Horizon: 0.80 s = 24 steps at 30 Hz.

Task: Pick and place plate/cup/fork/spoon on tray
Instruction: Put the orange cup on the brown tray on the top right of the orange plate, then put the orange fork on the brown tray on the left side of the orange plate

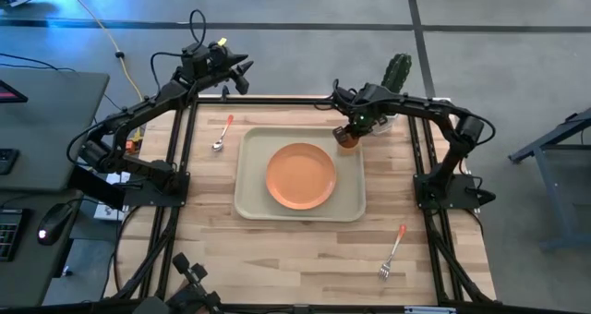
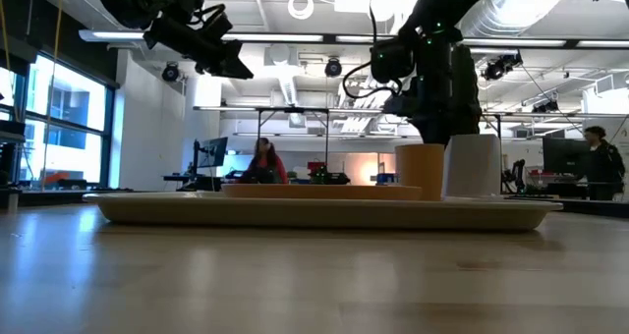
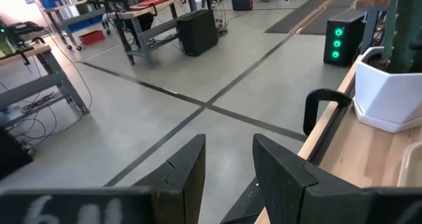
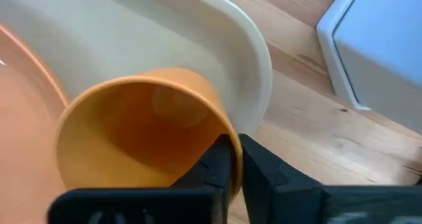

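From above, the tray (image 1: pixel 300 175) lies on the wooden bench (image 1: pixel 305 259), long side running left to right, with the plate (image 1: pixel 301 175) flat in its middle. The right pincer (image 1: pixel 349 136) is clamped on the cup (image 1: pixel 347 138) at the tray's far right corner; the arm covers most of the cup. The spoon (image 1: pixel 223 134) lies on the bench left of the tray, bowl toward the near side, red handle end away. The fork (image 1: pixel 393 251) lies near the right front corner, prongs toward the near edge. The left pincer (image 1: pixel 242 76) hangs beyond the far bench edge, over the grey floor.

At bench height, the cup (image 2: pixel 420 171) stands upright on the tray (image 2: pixel 324 210), just beside a white pot (image 2: pixel 473 165). The plate (image 2: pixel 314 190) shows only as a thin band. People sit at desks in the room behind.

The left wrist camera shows its fingers (image 3: pixel 188 171) apart, the floor beyond, and the white pot (image 3: pixel 389 95) cut off at the edge.

The right wrist camera shows the fingers (image 4: pixel 221 161) closed on the cup's (image 4: pixel 142 132) rim wall, its open mouth facing the camera, above the tray's (image 4: pixel 257 59) rounded corner.
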Motion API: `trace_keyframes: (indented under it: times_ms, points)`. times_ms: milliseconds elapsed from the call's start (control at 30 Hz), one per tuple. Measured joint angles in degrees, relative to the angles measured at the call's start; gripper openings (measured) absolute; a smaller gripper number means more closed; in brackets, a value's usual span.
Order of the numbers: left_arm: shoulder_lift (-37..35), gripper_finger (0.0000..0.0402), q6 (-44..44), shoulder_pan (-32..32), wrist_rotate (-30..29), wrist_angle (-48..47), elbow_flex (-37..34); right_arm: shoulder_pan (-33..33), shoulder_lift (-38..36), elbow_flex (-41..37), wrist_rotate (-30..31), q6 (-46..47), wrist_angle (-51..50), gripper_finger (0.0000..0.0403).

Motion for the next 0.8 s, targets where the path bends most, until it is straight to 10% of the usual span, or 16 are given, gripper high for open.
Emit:
trace_keyframes:
  times_ms: [400,800]
  points:
    - [0.0,0.0117,0.1,0.0,0.0,-0.9,0.0,-0.6,-2.8,0.0,1.1,-4.5,0.6,0.0138]
    - [0.1,0.0117,0.1,0.0,-0.1,-1.6,0.0,-0.8,-11.2,0.0,4.9,-8.7,-0.6,0.0155]
